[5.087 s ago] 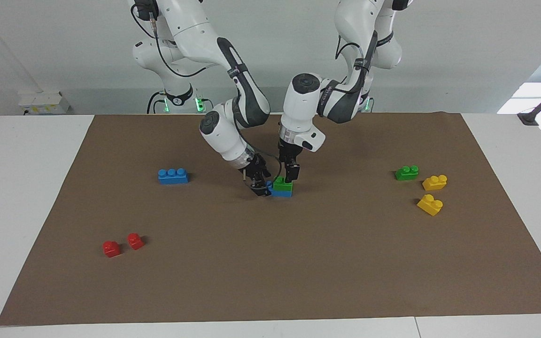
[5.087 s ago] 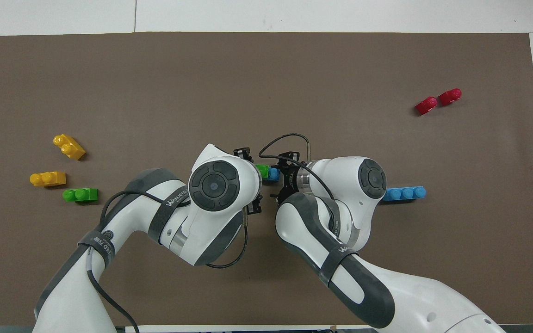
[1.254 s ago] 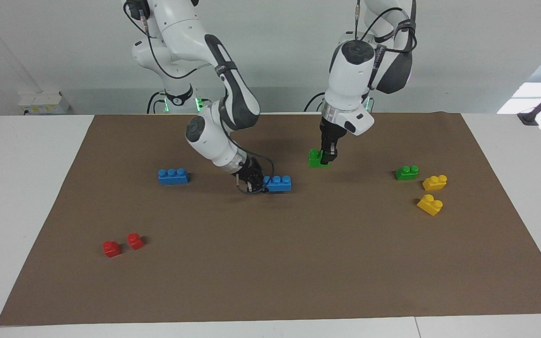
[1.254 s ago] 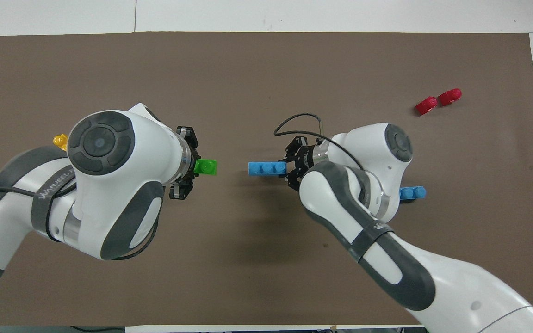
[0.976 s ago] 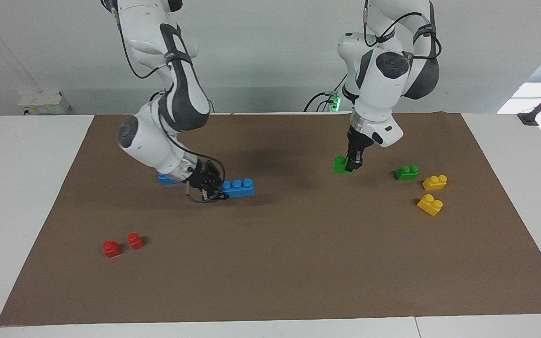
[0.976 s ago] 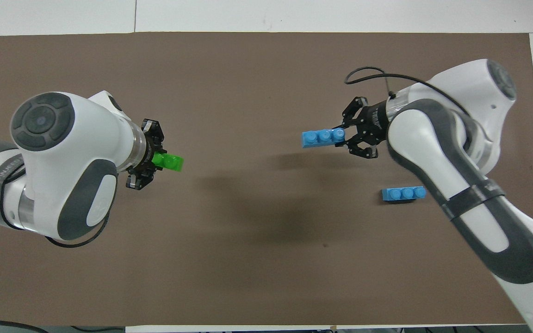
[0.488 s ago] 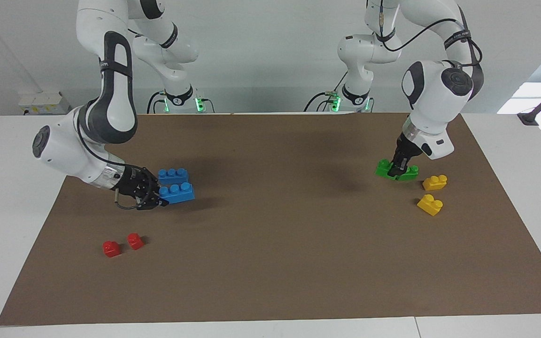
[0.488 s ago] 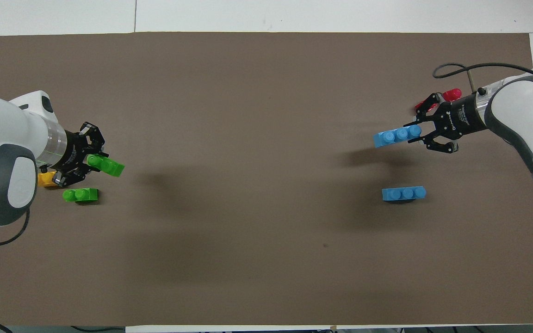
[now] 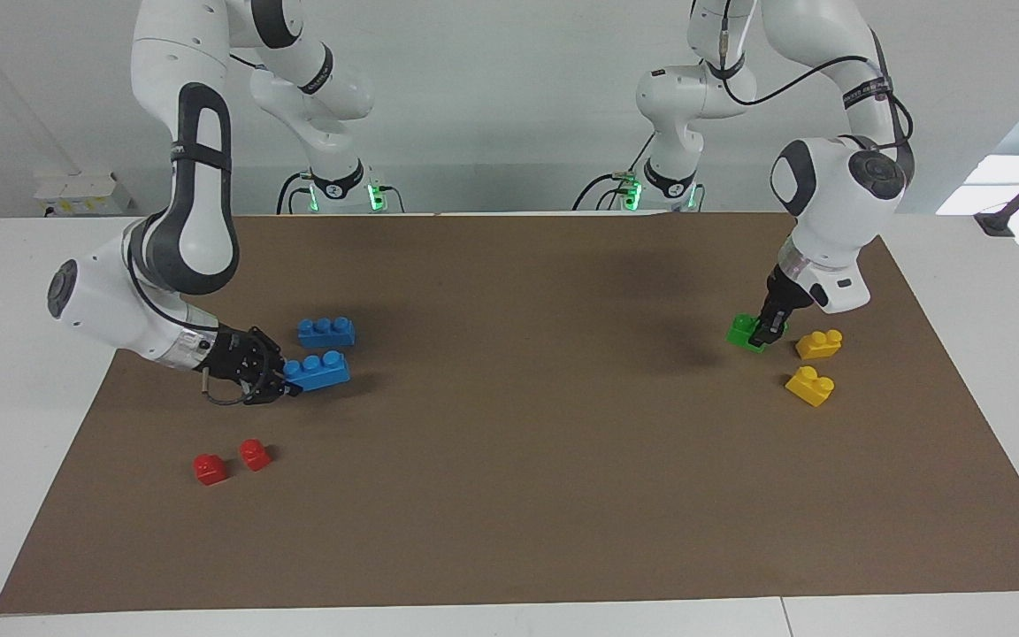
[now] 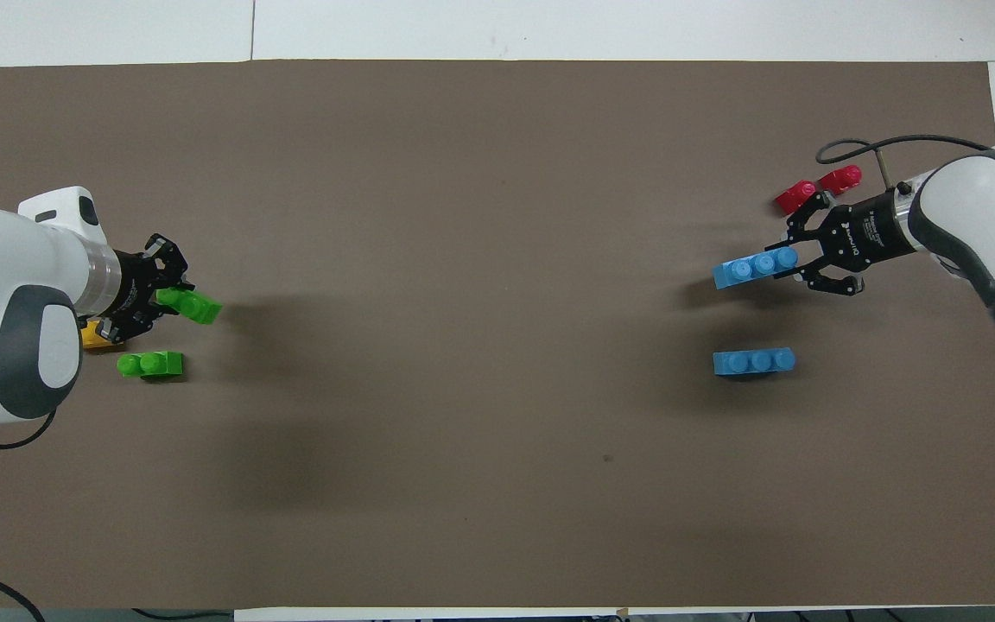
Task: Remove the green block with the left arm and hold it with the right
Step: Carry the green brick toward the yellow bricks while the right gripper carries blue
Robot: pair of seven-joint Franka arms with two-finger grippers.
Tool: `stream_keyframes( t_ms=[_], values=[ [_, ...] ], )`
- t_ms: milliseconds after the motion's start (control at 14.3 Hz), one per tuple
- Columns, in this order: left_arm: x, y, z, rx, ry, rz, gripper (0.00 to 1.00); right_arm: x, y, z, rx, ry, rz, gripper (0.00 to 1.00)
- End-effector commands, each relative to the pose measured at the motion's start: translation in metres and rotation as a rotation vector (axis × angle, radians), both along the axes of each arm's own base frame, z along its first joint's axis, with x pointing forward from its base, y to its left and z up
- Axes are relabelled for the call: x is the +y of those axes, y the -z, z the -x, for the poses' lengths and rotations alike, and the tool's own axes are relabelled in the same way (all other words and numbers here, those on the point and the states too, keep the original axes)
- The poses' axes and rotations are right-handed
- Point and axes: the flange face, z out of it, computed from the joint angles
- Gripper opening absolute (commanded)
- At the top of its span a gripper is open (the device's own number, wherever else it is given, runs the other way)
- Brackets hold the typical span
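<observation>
White wall at the robots' end, white tabletop (image 9: 23, 292) covered by a brown mat (image 9: 527, 460) that carries all the bricks. No containers are present.

Green block (image 9: 745, 332) (image 10: 190, 305): pinched in the left hand (image 9: 766, 333) (image 10: 162, 298), tilted, at the left arm's end of the tabletop. In the facing view it sits low over the mat, just beside the second green brick (image 10: 151, 364), which that view mostly hides under the hand; whether the held block touches the mat cannot be told. Overhead view shows the two green bricks apart.

Left hand: fingers closed on the green block, wrist pointing down from above.

Two yellow bricks (image 9: 819, 343) (image 9: 810, 386) lie near the held block, toward the left arm's end; one is farther from the robots than the other.

Right hand (image 9: 284, 382) (image 10: 795, 262): low over the mat at the right arm's end, fingers clamped on one end of a blue three-stud brick (image 9: 318, 370) (image 10: 754, 265), which juts out toward the middle of the tabletop, slightly tilted.

Second blue three-stud brick (image 9: 326, 331) (image 10: 754, 361) lies flat on the mat, nearer to the robots than the held one.

Two red bricks (image 9: 210, 468) (image 9: 255, 454) lie side by side, farther from the robots than the right hand
</observation>
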Motion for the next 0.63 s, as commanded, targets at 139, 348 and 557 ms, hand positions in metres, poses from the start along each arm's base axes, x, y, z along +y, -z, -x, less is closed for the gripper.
stream_keyframes(
  t_ms=[139, 348, 557],
  values=[
    [0.001, 0.033, -0.011, -0.029, 0.014, 0.013, 0.00, 0.000, 0.018, 0.020, -0.024, -0.022, 0.034, 0.00],
    [0.001, 0.048, -0.014, -0.027, 0.046, 0.010, 0.00, -0.001, 0.020, 0.021, -0.020, -0.014, 0.027, 0.00],
    [0.000, 0.059, -0.018, -0.016, 0.068, 0.008, 0.00, -0.002, 0.025, 0.021, -0.020, 0.008, 0.033, 0.00]
  ],
)
